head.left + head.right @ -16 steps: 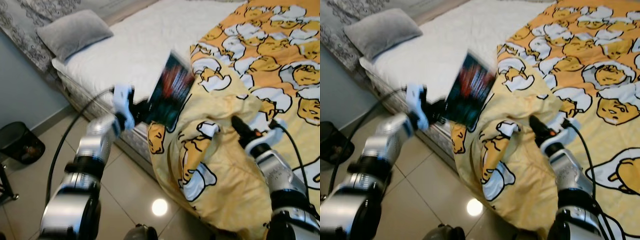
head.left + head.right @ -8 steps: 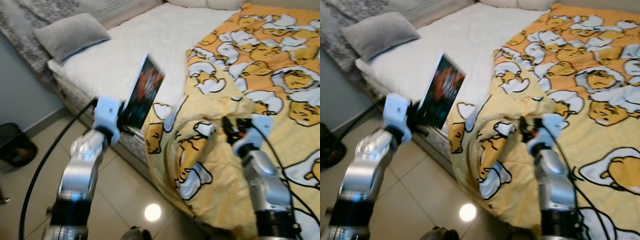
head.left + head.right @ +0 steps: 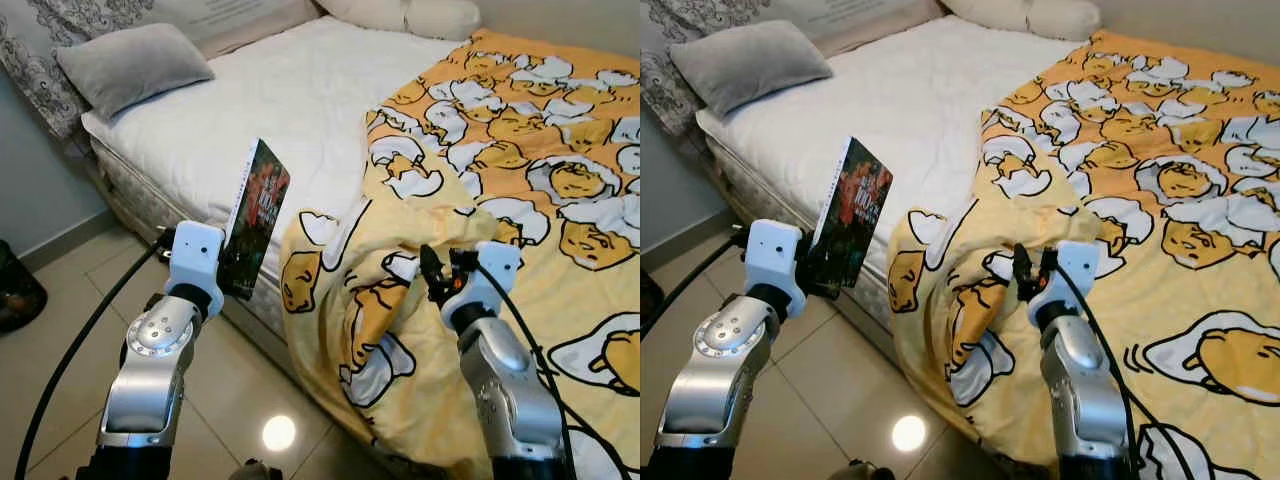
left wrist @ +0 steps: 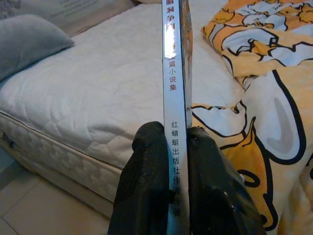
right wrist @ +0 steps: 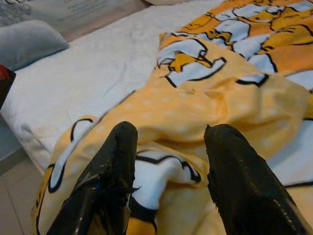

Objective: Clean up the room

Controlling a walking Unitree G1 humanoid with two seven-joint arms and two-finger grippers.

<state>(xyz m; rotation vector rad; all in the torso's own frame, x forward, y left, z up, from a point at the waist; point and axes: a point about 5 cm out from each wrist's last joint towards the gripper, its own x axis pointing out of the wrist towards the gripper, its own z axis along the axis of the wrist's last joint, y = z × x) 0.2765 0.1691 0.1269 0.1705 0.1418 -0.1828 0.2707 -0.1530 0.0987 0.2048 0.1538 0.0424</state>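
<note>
My left pincer (image 4: 171,196) is clamping a book (image 3: 255,215) by its lower end, one black finger (image 4: 144,186) on each side of the white spine. I am holding the book upright, dark cover with red print facing in to my right, spine with printed characters facing the wrist camera. It is standing in the air just off the near edge of the bed (image 3: 300,110), above the seam between mattress side and floor (image 3: 60,350), not touching either. My left arm (image 3: 160,350) is coming up from below, with a black cable (image 3: 70,350) trailing off it toward the floor.

My right pincer (image 5: 168,161) is released, fingers spread with a clear gap, gripping nothing. It is hovering just over a bunched fold of the yellow blanket (image 3: 520,150) with the egg cartoon print, where the blanket is spilling over the bed's near corner toward the floor. I cannot tell whether the fingertips are touching the cloth.

Further out: the white quilted mattress top is lying bare on my left half of the bed, and the blanket is covering the right half. A grey pillow (image 3: 130,65) is sitting at the far left corner of the bed, and pale pillows (image 3: 410,15) are lying along the far end. A dark bin (image 3: 15,295) is standing on the tiled floor at the far left, well apart from the book.
</note>
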